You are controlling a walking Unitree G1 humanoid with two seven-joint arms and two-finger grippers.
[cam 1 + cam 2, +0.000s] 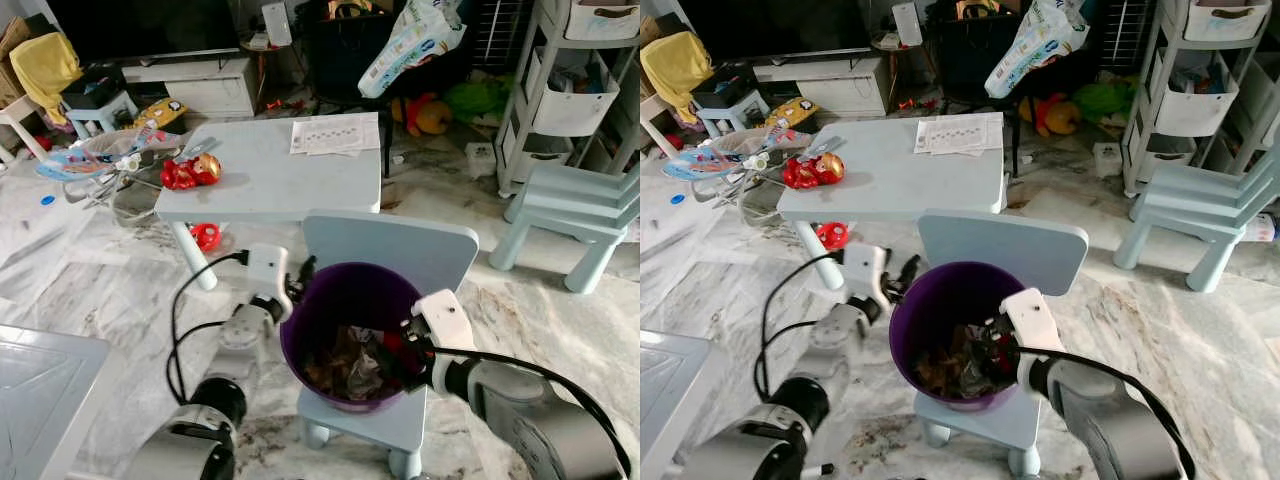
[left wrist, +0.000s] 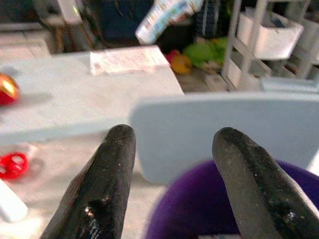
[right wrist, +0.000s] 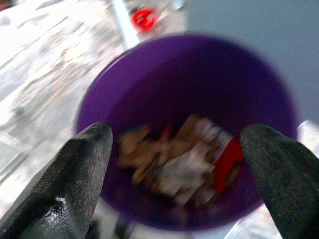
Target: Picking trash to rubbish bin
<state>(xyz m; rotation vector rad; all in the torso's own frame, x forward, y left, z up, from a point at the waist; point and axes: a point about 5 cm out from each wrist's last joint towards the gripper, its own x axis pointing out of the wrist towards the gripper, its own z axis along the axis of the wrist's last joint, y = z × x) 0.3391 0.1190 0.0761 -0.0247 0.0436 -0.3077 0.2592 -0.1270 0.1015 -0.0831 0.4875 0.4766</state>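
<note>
I hold my right gripper (image 3: 174,164) spread wide over the purple plastic bin (image 1: 345,300) on the small chair's seat; its crumpled wrappers (image 3: 184,159) look light, soft, easily pinched

— What lies ahead of the left tool (image 2: 172,164)?
— Its two black fingers (image 2: 107,184) are spread apart above a purple bin's (image 2: 199,209) rim. Behind stands a pale blue chair back (image 2: 209,129).
— And further?
— A pale table (image 2: 65,94) holding a sheet of paper (image 2: 127,59) and a red toy (image 2: 7,88).
</note>
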